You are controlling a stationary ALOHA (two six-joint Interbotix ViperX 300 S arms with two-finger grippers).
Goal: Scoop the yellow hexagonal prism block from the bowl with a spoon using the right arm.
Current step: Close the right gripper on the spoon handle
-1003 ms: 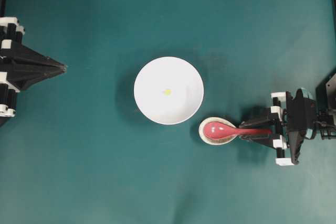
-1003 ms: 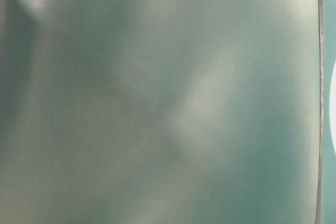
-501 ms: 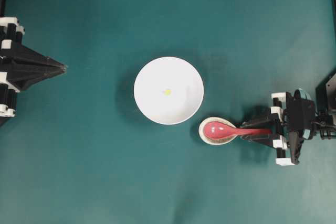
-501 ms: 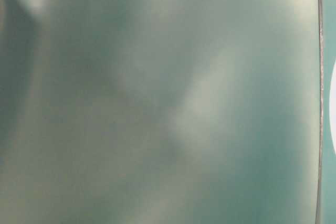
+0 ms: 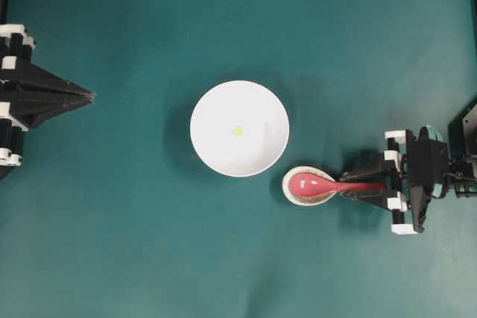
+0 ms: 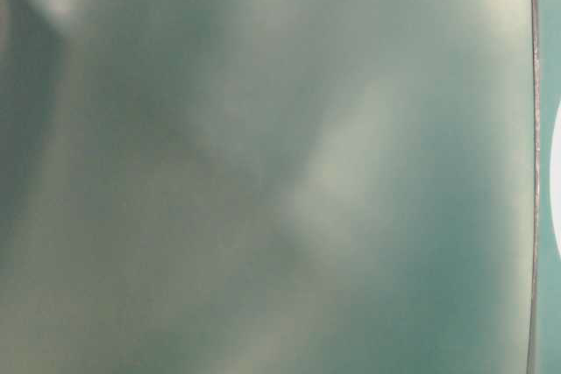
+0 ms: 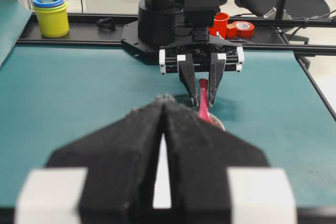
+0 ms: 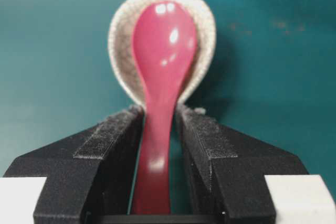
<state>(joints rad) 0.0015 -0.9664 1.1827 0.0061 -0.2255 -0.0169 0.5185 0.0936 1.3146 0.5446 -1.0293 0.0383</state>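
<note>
A teal table is filling the overhead view. Near the centre a round white bowl [image 5: 239, 129] is sitting, and a tiny yellow block [image 5: 237, 130] is lying on its floor, close to the middle. Just below and to the right of the bowl, a small speckled dish [image 5: 308, 185] is cradling the scoop of a pink-red spoon [image 5: 328, 183]. The spoon's long axis is running left to right across the frame, scoop toward the bowl and handle pointing at the right edge.

The right gripper [image 5: 362, 186] is reaching in from the right edge, its fingers lying along either side of the handle. In the right wrist view, the right gripper [image 8: 155, 145] is straddling the spoon [image 8: 160, 93], with the handle passing between the two padded fingers [image 8: 110, 137]. A thin gap is showing on each side, so the jaws are looking spread around the handle and not yet clamped on it; whether a pad is grazing it cannot be told.

The left gripper [image 5: 83, 96] is parked at the left edge, well apart from the bowl, its fingers pressed together to a point and holding nothing.

The right arm is the nearer one. The handle is already lined up between its fingers, so the coming move appears to be closing on the handle, then carrying the scoop up and to the left toward the block.

The table-level view is only a teal blur.
</note>
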